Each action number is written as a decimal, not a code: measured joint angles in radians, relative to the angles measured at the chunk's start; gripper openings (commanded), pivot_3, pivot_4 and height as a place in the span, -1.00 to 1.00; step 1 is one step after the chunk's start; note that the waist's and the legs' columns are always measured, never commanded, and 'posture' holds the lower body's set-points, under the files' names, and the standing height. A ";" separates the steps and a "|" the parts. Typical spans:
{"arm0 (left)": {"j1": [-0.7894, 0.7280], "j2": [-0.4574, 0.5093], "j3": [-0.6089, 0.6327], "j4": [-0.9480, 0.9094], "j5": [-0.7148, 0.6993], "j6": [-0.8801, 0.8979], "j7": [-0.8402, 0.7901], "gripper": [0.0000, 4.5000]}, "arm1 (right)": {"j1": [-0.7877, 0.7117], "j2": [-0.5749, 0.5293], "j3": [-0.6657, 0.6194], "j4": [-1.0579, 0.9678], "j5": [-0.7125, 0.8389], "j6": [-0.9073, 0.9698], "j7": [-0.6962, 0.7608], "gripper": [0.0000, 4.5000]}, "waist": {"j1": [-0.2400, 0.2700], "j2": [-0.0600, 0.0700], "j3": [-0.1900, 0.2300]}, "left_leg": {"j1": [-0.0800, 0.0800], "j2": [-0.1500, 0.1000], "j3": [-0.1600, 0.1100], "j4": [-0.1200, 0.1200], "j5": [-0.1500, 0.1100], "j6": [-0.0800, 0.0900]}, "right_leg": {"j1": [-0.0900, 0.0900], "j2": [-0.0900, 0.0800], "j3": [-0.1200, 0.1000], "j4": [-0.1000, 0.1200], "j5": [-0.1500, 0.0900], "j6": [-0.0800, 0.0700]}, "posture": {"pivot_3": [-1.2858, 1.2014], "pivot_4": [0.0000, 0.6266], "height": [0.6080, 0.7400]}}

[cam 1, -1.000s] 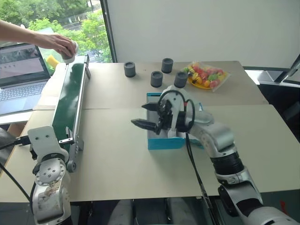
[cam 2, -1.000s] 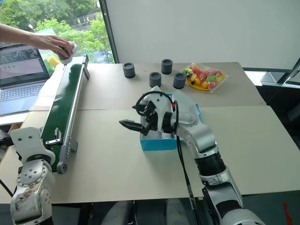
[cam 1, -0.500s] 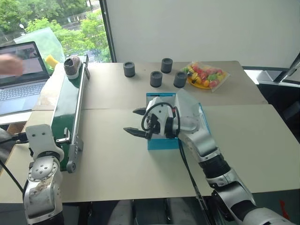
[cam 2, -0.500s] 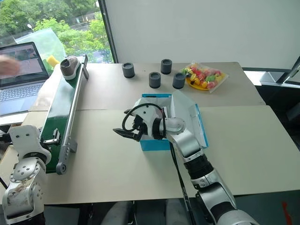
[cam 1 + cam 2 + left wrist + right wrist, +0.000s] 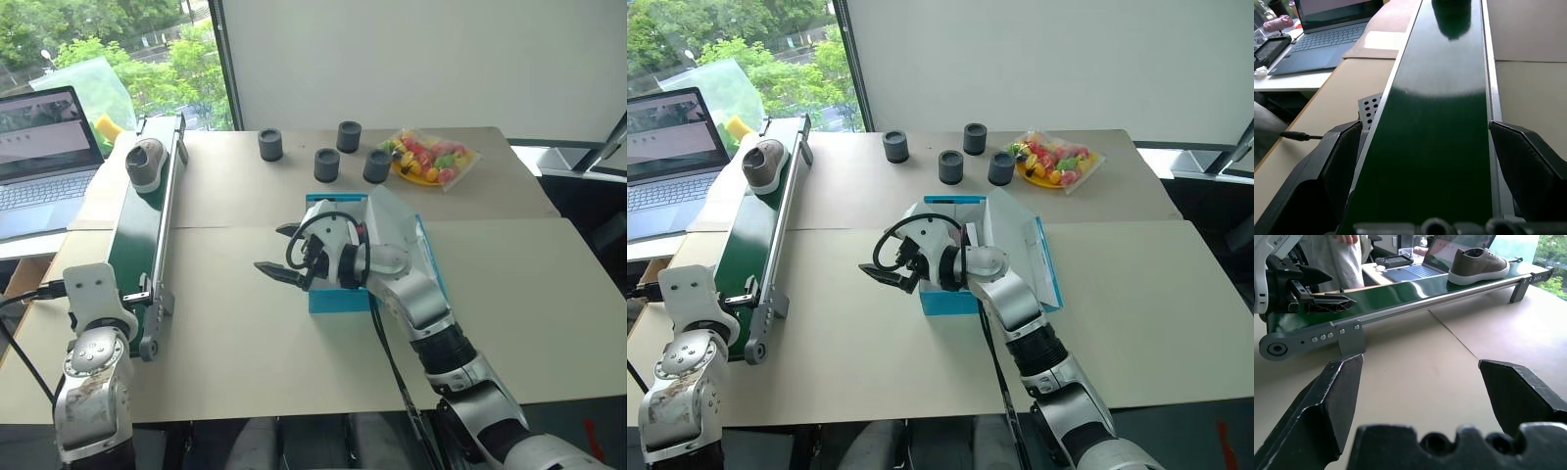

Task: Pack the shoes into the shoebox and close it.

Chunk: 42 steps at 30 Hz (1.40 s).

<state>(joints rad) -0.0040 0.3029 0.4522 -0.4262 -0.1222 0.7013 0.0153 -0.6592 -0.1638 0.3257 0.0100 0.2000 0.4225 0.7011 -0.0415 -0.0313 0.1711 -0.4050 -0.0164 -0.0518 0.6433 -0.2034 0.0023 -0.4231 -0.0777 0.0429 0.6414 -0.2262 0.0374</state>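
Looking at the shoe [image 5: 145, 163], I see it lies on the far part of the green conveyor [image 5: 137, 240], at the left side of the table [image 5: 245, 352]. The blue shoebox [image 5: 338, 299] stands open in the middle, its lid [image 5: 1043, 257] raised on the right. My right gripper [image 5: 281, 251] hangs just left of the box, fingers spread and empty. My left gripper [image 5: 1425, 161] has its fingers wide apart on both sides of the conveyor's near end. A laptop [image 5: 44, 147] sits far left.
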 measured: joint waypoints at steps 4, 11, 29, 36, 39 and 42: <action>-0.001 0.005 -0.005 0.011 0.000 0.000 -0.007 0.98 | 0.013 0.005 0.000 -0.012 0.000 0.005 -0.016 0.99 | 0.000 0.000 0.000 | 0.000 0.000 0.000 0.000 0.000 0.000 | 0.000 0.000 0.000 0.000 0.000 0.000 | 0.03 -0.52 1.00; -0.012 0.001 -0.003 0.012 -0.008 0.000 -0.009 0.98 | 0.014 0.014 0.000 -0.023 0.000 0.020 -0.032 0.99 | 0.000 0.000 0.000 | 0.000 0.000 0.000 0.000 0.000 0.000 | 0.000 0.000 0.000 0.000 0.000 0.000 | 0.03 -0.52 1.00; -0.068 -0.041 0.072 0.034 -0.082 0.047 0.003 0.98 | 0.016 0.034 -0.009 -0.041 0.010 0.032 -0.061 0.99 | 0.000 -0.001 0.000 | 0.000 0.000 0.000 0.000 0.000 0.000 | 0.000 0.000 0.000 0.000 0.000 0.000 | 0.03 -0.52 1.00; -0.077 -0.039 0.070 0.048 -0.084 0.113 0.005 0.98 | 0.016 0.033 -0.035 -0.062 0.019 0.054 -0.072 0.99 | -0.001 -0.001 0.000 | 0.000 0.000 0.000 0.000 0.000 0.000 | 0.000 0.000 0.000 0.000 0.000 0.000 | 0.03 -0.52 1.00; -0.083 -0.041 0.079 0.051 -0.108 0.142 0.003 0.68 | 0.016 0.033 -0.047 -0.068 0.021 0.067 -0.073 1.00 | 0.000 -0.001 0.000 | 0.000 0.000 0.000 0.000 0.000 0.000 | 0.000 0.000 0.000 0.000 0.000 0.000 | 0.03 -0.52 1.00; -0.093 -0.041 0.078 0.050 -0.126 0.152 -0.007 0.21 | 0.016 0.034 -0.060 -0.069 0.021 0.071 -0.073 1.00 | 0.000 -0.001 0.000 | 0.000 0.000 0.000 0.000 0.000 0.000 | 0.000 0.000 0.000 0.000 0.000 0.000 | 0.03 -0.52 1.00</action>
<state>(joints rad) -0.0969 0.2623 0.5301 -0.3760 -0.2484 0.8532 0.0082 -0.6436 -0.1302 0.2660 -0.0589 0.2209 0.4937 0.6279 -0.0414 -0.0320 0.1707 -0.4049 -0.0165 -0.0521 0.6433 -0.2034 0.0023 -0.4231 -0.0775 0.0428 0.6418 -0.2262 0.0375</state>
